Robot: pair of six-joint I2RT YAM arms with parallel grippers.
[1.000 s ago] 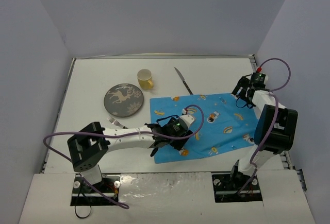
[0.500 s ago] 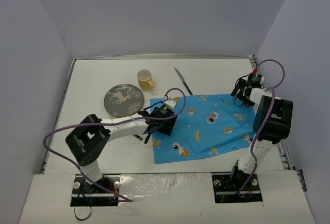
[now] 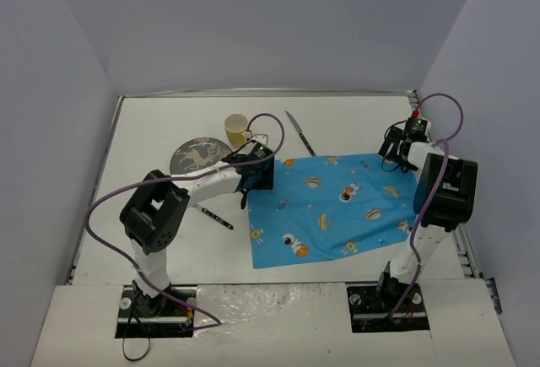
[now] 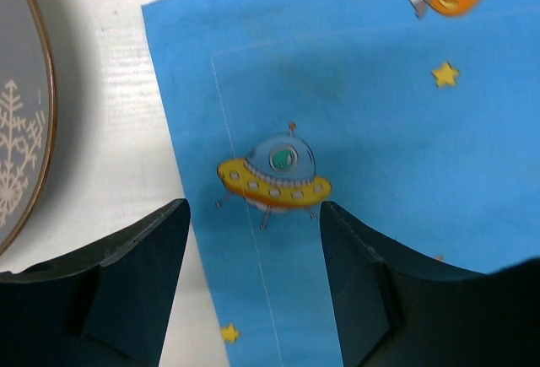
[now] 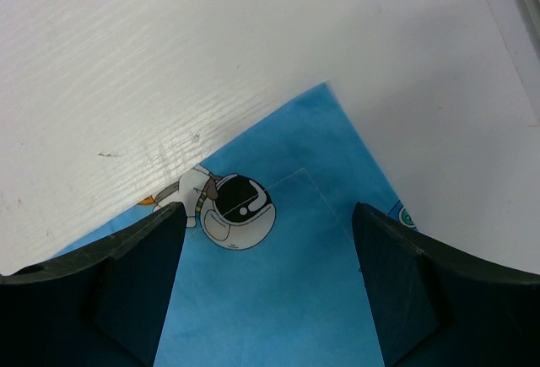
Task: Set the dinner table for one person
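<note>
The white dinner table carries a blue cartoon-print placemat lying flat right of centre. My left gripper is open and empty over the mat's far left corner, beside the dark deer plate. In the left wrist view the gripper straddles the mat's left edge, and the plate rim shows at the left. My right gripper is open and empty over the mat's far right corner. That corner lies between its fingers.
A yellow cup stands behind the plate. A knife lies behind the mat. A fork lies on the table left of the mat, partly under my left arm. Grey walls close in on three sides.
</note>
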